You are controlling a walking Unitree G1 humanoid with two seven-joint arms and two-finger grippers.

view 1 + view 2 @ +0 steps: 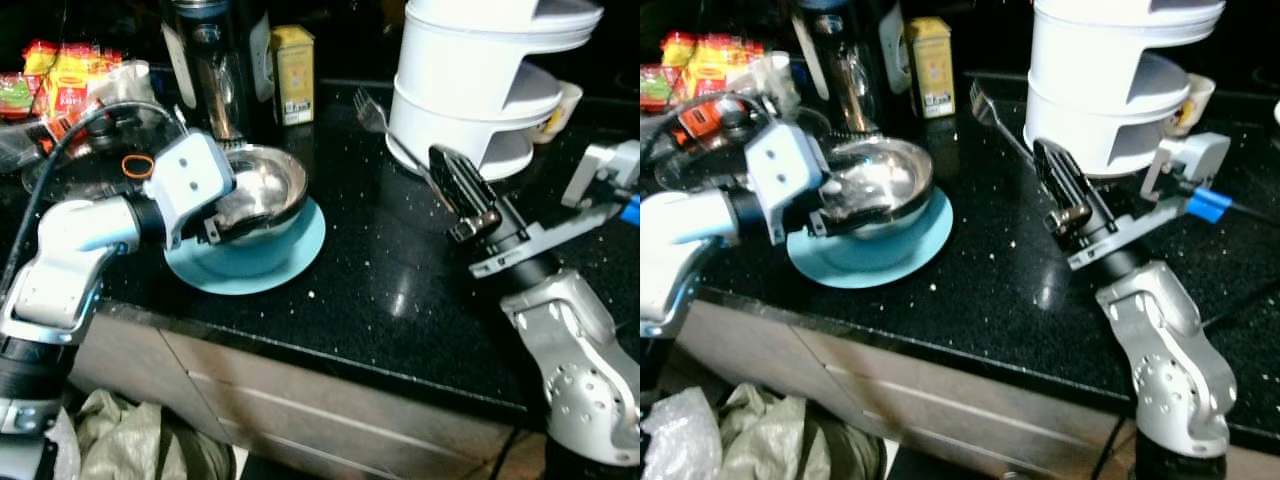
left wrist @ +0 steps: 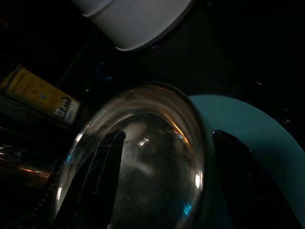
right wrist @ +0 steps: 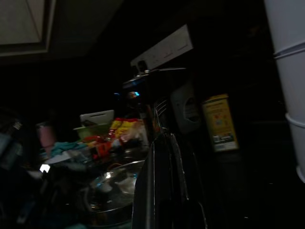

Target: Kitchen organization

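Black speckled bench (image 1: 400,270); blue plate (image 1: 290,265) near front edge. Left claw (image 2: 162,157) wide, straddling steel bowl (image 1: 262,190) rim. Right claw (image 1: 462,185) closed, holding fork.

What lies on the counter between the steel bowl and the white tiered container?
In the left eye view, mostly bare black countertop separates the steel bowl from the white tiered container; a fork is held by the right claw in front of the container, pointing into that stretch.

A home kitchen: black speckled countertop (image 1: 400,270), steel bowl (image 1: 262,190) on blue plate (image 1: 290,262), fork (image 1: 372,112), food packets (image 1: 60,75).
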